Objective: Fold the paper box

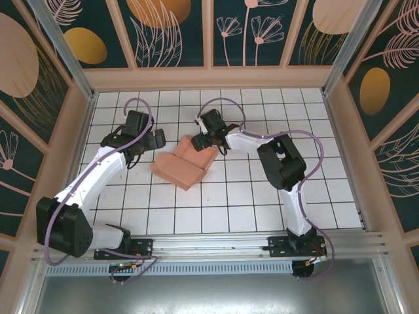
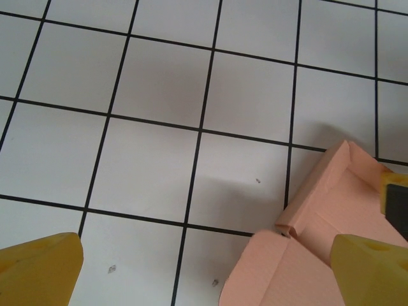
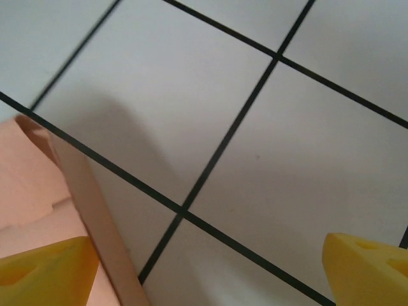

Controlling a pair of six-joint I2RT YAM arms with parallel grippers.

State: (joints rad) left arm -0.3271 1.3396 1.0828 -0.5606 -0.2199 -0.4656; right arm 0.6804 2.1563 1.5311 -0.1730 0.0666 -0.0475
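Overhead view of a white tiled table [image 1: 236,203] with black grid lines, enclosed by wall panels [image 1: 59,131] painted with leaves.

On the left, the left arm [image 1: 98,173] reaches from its base at the near edge up and inward. The left gripper [image 1: 156,139] points right, just beside the left edge of the paper box [image 1: 185,167]. Its yellow fingertips [image 2: 39,271] stand wide apart with nothing clamped. In its wrist view one hangs over bare tile and the other over the box's folded corner. It looks placed to work that side rather than to hold it.

Near the middle of the table, slightly left of centre, lies the paper box, of thin salmon-pink card and set askew to the grid. A flat panel spreads toward the near left. Toward the far right, low walls stand up along creases, forming a shallow tray. The folding appears only partly done.

On the right, the right arm [image 1: 281,163] bends back over itself so the right gripper [image 1: 211,134] meets the box's far right corner. Its fingertips [image 3: 44,271] are also spread wide and grip nothing. One is beside the upright card wall and the other is over bare tile, probably ready to steady or push that wall.

Open tile surrounds the box on every side, with the most room toward the near rail [image 1: 216,245] and the right. The wall panels are well apart from it. The tight spot is the box itself, where both grippers crowd in from opposite sides.
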